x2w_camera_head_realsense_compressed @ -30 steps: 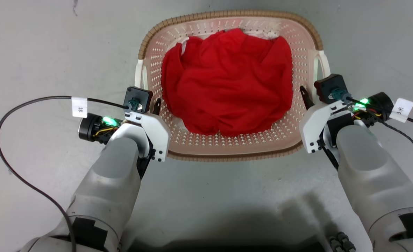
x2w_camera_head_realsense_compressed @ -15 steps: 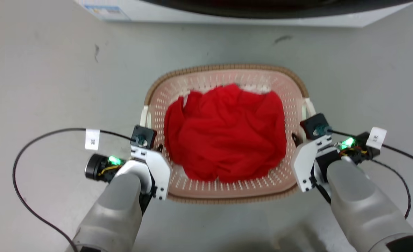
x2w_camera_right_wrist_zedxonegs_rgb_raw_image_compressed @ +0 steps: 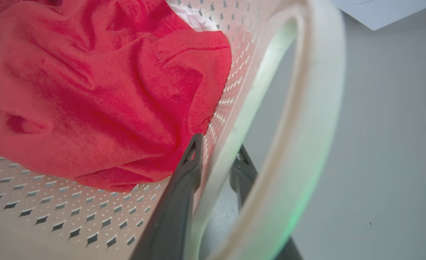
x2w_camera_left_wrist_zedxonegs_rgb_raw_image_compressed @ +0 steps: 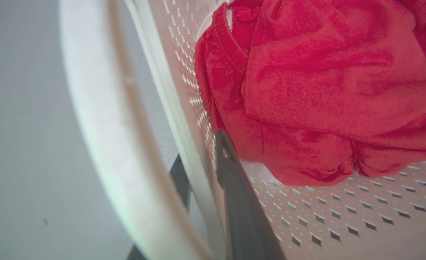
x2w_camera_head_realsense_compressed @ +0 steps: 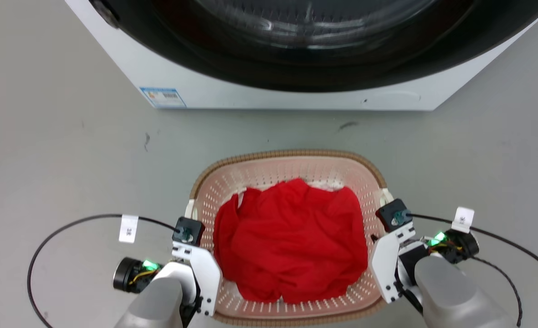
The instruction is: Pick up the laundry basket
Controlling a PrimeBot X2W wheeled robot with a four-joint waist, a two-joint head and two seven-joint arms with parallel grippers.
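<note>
The laundry basket [x2w_camera_head_realsense_compressed: 287, 155], pale pink with a brown woven rim, lies low in the head view with a red garment [x2w_camera_head_realsense_compressed: 291, 241] bunched inside. My left gripper [x2w_camera_head_realsense_compressed: 197, 238] is shut on its left wall, beside the white handle [x2w_camera_left_wrist_zedxonegs_rgb_raw_image_compressed: 90, 108]. One dark finger [x2w_camera_left_wrist_zedxonegs_rgb_raw_image_compressed: 231, 173] is inside against the perforated wall and the other is outside. My right gripper [x2w_camera_head_realsense_compressed: 377, 237] is shut on the right wall the same way, by the other handle [x2w_camera_right_wrist_zedxonegs_rgb_raw_image_compressed: 313, 108]. The basket is clear of the floor.
A white front-loading washer [x2w_camera_head_realsense_compressed: 269, 98] with a dark round door stands just beyond the basket on the grey floor [x2w_camera_head_realsense_compressed: 68, 150]. A black cable [x2w_camera_head_realsense_compressed: 36, 255] loops out from my left wrist, another from my right.
The whole head picture has shifted: the washer has come into view and basket and arms sit lower and smaller. Both grippers keep the same hold on the basket's sides.
</note>
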